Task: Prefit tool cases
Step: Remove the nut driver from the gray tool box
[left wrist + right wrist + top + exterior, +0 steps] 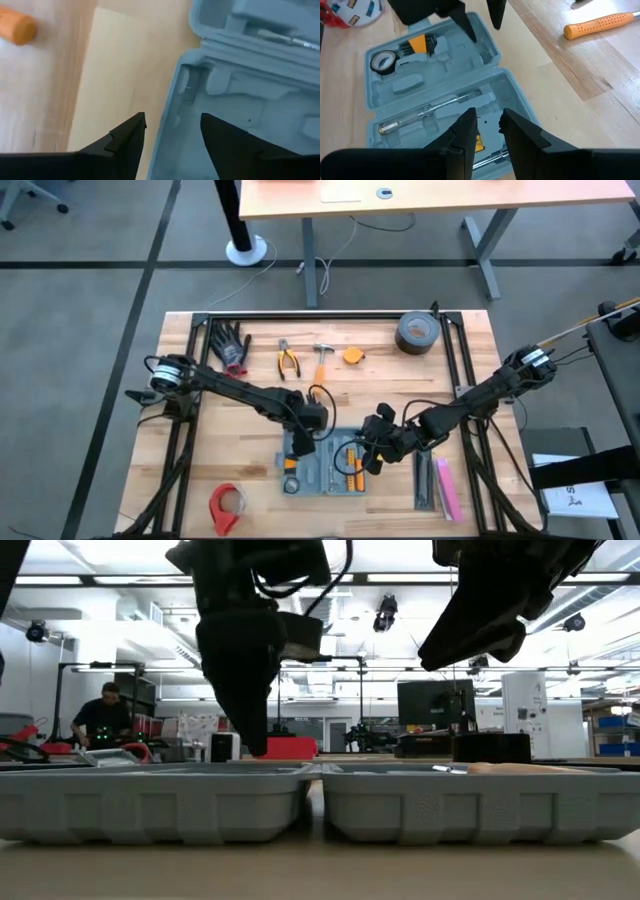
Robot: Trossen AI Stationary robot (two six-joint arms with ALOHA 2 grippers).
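Grey carpet floor (80,300) with dark seams surrounds the light wooden surface (470,350). Beyond its far edge stands a desk (450,195) on grey legs. Level across, ceiling strip lights (100,582), a monitor (435,705) and a seated person (103,718) show.

In the high view both arms cover some of the open tool case (322,470), but most of its slots are visible. In the low view only the outer walls of the tool case show; the tools inside can barely be seen. The left gripper (172,131) and the right gripper (487,122) are cut off at the edge of their wrist pictures. The hammer (600,24) shows its metal head and orange handle.
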